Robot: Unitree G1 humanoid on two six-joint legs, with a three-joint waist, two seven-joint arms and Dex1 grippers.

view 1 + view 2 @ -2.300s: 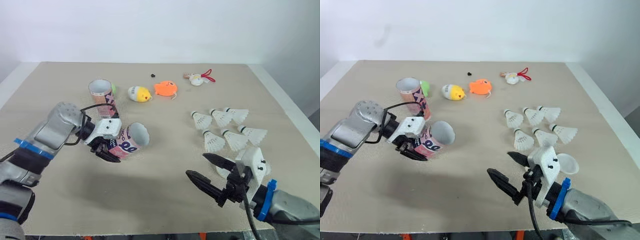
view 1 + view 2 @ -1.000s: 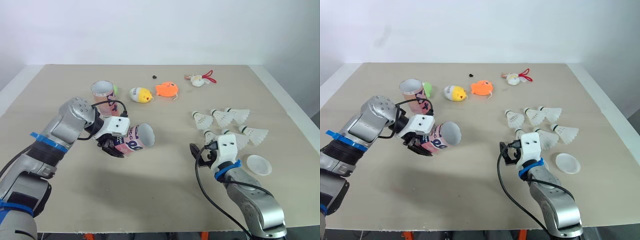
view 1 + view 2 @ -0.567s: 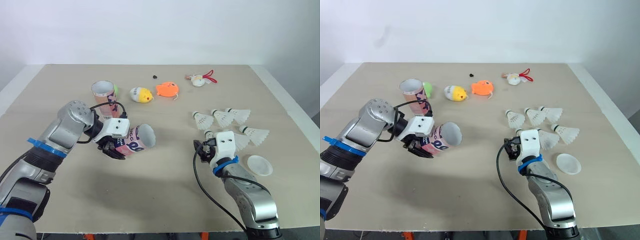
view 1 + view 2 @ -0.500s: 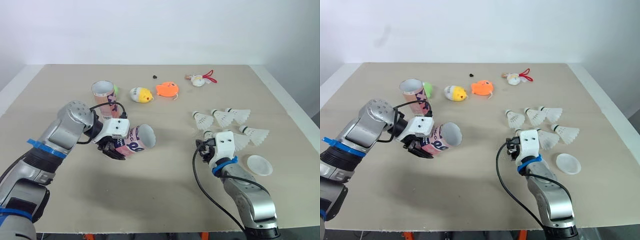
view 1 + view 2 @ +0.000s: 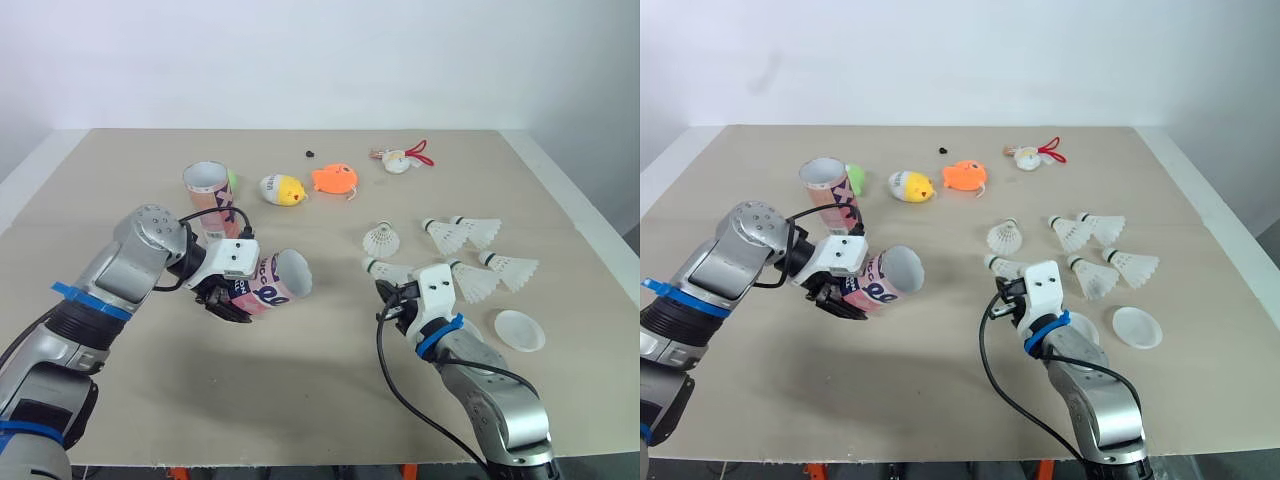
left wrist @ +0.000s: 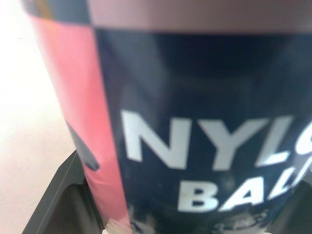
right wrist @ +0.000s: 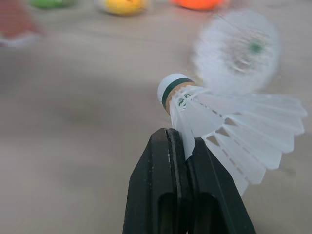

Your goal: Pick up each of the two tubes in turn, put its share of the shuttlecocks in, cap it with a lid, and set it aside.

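The left pincer is clenched round a glossy pink-and-navy printed tube, held left of centre. The tube's long axis is near level and its open round mouth faces right. The right pincer pinches the ribbed white skirt of a shuttlecock, cork pointing left toward that mouth, with bare tabletop between them. A second tube stands upright at far left. A round white lid lies near the right edge.

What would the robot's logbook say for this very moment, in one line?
left end effector: shut on tube, tilted | right end effector: shut on shuttlecock | lid: on table, untouched
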